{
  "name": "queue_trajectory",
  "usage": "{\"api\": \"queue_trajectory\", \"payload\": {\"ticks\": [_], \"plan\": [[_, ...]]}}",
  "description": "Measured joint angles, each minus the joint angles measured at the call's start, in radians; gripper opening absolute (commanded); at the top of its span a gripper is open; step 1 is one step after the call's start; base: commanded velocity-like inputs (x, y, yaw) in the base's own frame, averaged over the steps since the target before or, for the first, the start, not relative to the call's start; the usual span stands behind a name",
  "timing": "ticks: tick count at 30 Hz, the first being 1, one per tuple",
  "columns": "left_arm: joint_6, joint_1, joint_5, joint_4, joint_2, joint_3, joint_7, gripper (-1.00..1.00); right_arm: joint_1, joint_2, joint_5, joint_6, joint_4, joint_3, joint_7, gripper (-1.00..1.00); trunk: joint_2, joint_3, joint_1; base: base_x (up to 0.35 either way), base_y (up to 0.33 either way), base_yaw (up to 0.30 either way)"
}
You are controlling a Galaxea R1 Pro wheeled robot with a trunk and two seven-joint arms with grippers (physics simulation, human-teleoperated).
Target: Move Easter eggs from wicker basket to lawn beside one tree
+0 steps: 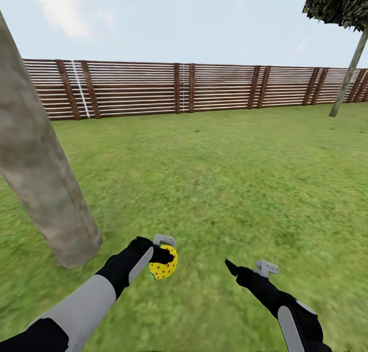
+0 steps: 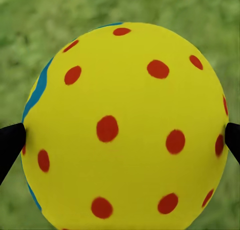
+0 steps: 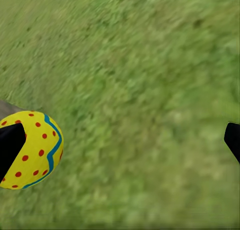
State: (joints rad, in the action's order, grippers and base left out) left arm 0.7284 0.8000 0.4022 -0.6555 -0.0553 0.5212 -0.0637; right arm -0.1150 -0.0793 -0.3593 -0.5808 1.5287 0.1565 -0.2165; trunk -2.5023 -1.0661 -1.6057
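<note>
My left gripper [image 1: 163, 254] is shut on one Easter egg [image 1: 163, 263], yellow with red dots and a blue-green stripe, held a little above the lawn [image 1: 214, 178]. In the left wrist view the egg [image 2: 120, 125] sits between the two black fingertips [image 2: 10, 142]. The tree [image 1: 41, 178], a thick pale grey-brown trunk, stands just left of that hand. My right gripper [image 1: 232, 267] hangs open to the right of the egg with nothing in it. Past its spread fingers the right wrist view catches the same egg [image 3: 35, 147]. The wicker basket is out of view.
A brown slatted wooden fence [image 1: 184, 88] closes the garden at the back. A thin-trunked tree [image 1: 350, 70] leans at the far right. Open grass stretches ahead and to the right of both arms.
</note>
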Motion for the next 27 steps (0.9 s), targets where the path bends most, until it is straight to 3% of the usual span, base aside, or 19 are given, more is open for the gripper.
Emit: {"api": "queue_trajectory", "payload": {"ticks": [27], "plan": [[-0.007,0.0,-0.002,0.0,0.001,0.006,-0.001,-1.0,0.0,0.0,0.001,0.0,-0.009,0.0,0.005,1.0,-0.006,-0.104,-0.012,0.0,0.0,0.0]]}}
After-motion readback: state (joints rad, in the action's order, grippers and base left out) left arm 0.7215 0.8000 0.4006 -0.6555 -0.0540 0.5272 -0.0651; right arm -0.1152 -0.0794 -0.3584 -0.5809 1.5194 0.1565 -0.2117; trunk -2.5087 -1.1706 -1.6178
